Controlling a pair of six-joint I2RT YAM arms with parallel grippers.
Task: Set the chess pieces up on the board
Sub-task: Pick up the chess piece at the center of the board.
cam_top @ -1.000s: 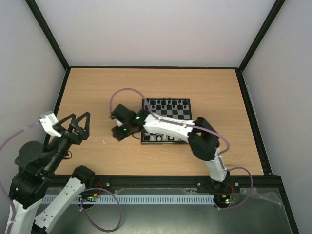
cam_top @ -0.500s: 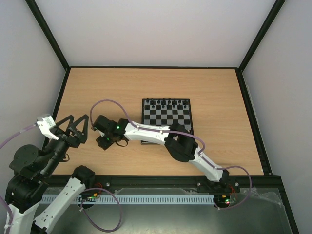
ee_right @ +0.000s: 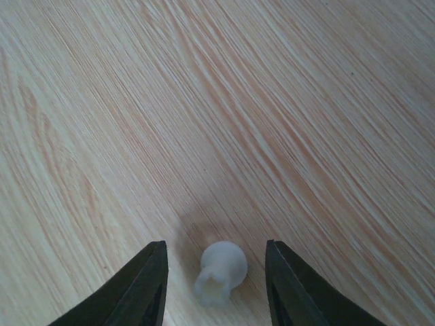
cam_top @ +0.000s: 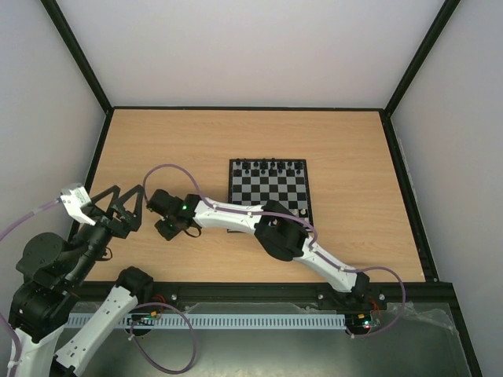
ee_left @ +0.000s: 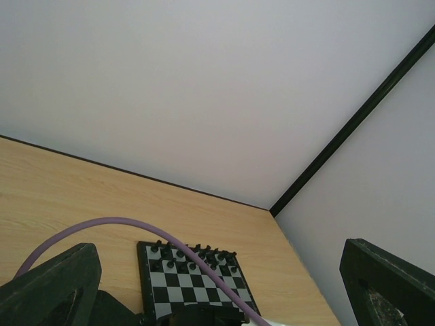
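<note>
The board lies at mid-table, and my right arm crosses its near rows. One white chess piece shows at its near right corner. Another tiny white chess piece stands upright on the bare wood left of the board. My right gripper straddles it, open, with a gap between the piece and each finger. From above, that right gripper hides the piece. My left gripper hangs open and empty at the left edge, raised off the table.
Black chessmen fill the board's far two rows, also seen in the left wrist view as black chessmen. The right arm's purple cable loops over the wood. Black frame rails border the table.
My right arm swung left from the board's near edge out to the wood beside it, and its jaws have narrowed around the standing white piece. The left gripper barely shifted.
</note>
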